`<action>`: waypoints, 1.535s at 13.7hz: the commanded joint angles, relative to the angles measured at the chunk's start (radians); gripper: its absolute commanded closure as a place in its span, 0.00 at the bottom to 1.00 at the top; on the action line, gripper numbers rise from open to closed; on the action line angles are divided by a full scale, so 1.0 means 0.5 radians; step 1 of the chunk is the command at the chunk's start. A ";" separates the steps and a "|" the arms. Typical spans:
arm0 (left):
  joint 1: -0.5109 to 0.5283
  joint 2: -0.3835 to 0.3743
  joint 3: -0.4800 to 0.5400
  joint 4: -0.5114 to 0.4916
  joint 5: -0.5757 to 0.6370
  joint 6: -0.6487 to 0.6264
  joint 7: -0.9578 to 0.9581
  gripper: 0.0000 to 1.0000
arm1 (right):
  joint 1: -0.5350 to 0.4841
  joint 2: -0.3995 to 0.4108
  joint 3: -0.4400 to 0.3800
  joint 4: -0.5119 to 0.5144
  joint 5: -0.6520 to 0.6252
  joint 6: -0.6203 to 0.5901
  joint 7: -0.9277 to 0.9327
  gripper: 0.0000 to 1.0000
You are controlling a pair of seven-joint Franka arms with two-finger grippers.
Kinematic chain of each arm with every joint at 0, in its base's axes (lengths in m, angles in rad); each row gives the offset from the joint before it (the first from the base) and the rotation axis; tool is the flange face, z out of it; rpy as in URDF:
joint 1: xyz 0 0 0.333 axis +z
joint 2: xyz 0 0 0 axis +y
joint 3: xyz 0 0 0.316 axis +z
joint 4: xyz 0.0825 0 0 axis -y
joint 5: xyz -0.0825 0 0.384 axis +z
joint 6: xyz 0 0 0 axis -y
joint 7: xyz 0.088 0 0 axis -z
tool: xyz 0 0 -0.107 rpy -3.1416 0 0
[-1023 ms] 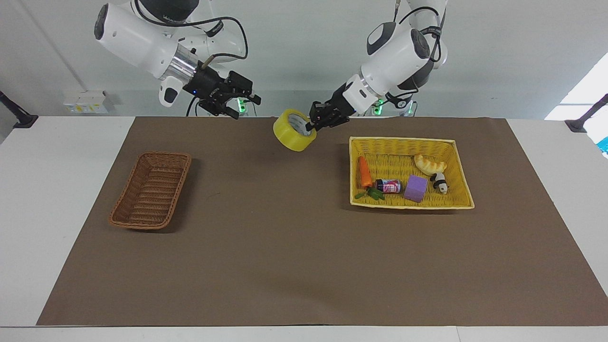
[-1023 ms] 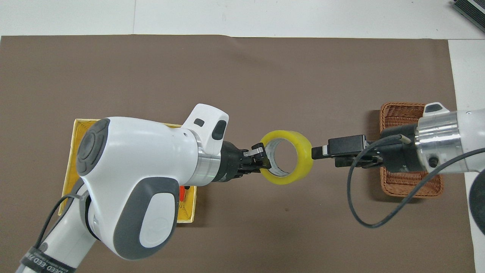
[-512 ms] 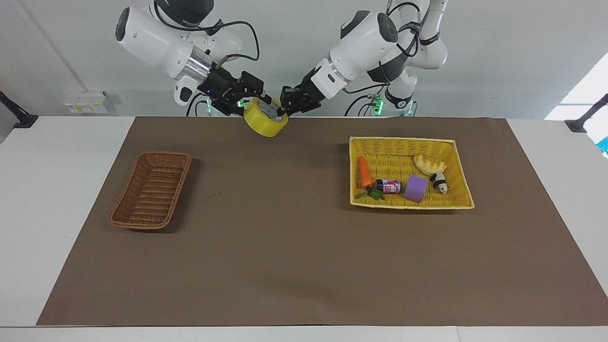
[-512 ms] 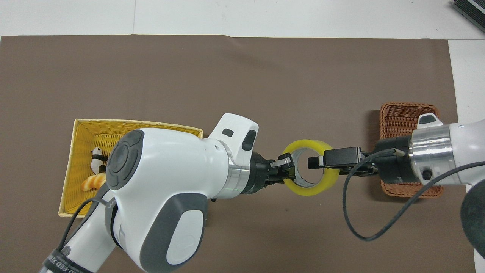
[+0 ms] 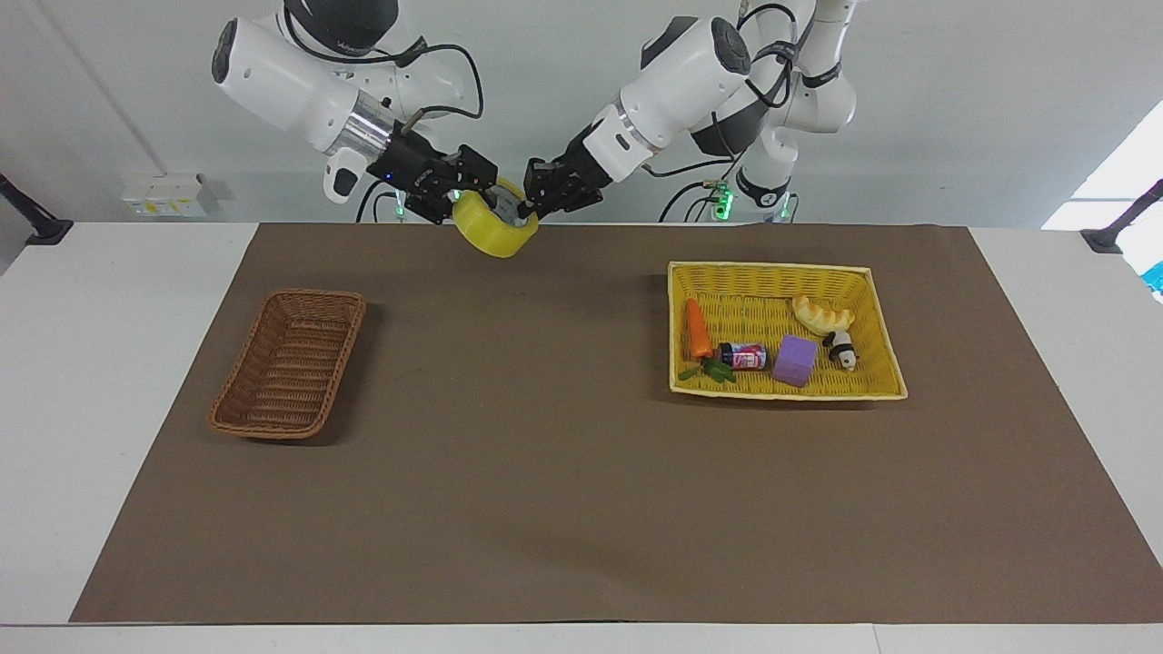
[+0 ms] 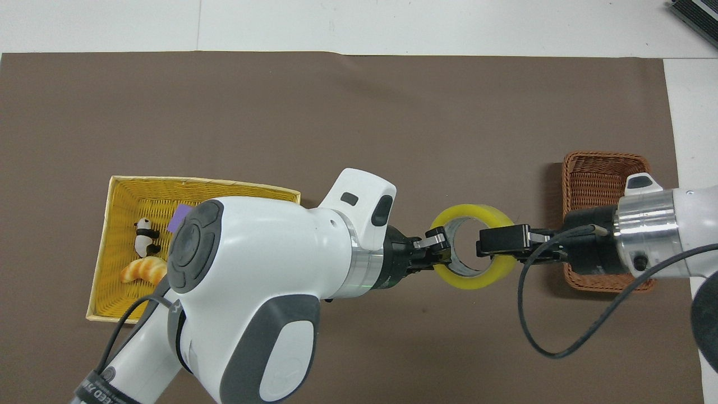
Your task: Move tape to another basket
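Tape (image 5: 495, 232) now between both end effectors, left (image 5: 525, 202) gripping, right (image 5: 461, 193) half-closed.

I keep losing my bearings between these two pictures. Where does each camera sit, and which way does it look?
Facing view: high across the table, looking at both robots; arms are cut off at the top.
Overhead view: above the robots, looking steeply down; forearms enter from the lower left and the right.
Shared: the tape between left gripper and right gripper, the brown basket, the yellow basket.

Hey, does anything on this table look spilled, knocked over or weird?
Nothing stands out. The tape hangs in the air between the left gripper and right gripper; both baskets sit upright.
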 commanded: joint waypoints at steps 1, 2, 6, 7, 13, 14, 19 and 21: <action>-0.042 0.003 0.021 0.039 0.033 0.041 -0.041 0.00 | -0.026 -0.049 0.001 -0.035 0.047 -0.011 -0.015 1.00; -0.032 -0.016 0.021 0.035 0.030 0.029 -0.059 0.00 | -0.026 -0.049 -0.002 -0.032 0.047 -0.014 -0.015 1.00; 0.172 -0.099 0.036 0.014 0.029 -0.188 -0.041 0.00 | -0.054 -0.049 -0.002 -0.029 0.043 -0.041 -0.015 1.00; 0.243 -0.102 0.042 0.014 0.033 -0.301 -0.022 0.00 | -0.054 -0.049 -0.002 -0.029 0.043 -0.038 -0.015 1.00; 0.568 -0.129 0.045 0.035 0.520 -0.735 0.072 0.00 | -0.179 -0.046 -0.008 -0.014 0.013 -0.173 -0.131 1.00; 0.630 -0.129 0.045 0.035 0.605 -0.784 0.201 0.00 | -0.295 -0.046 -0.008 -0.014 -0.015 -0.252 -0.244 1.00; 1.111 -0.114 0.045 0.035 0.759 -0.904 0.802 0.00 | -0.988 0.051 -0.017 0.014 -0.227 -0.504 -0.835 1.00; 1.185 -0.117 0.045 0.042 0.930 -0.919 0.929 0.00 | -1.215 0.274 -0.029 0.087 -0.205 -0.581 -1.161 1.00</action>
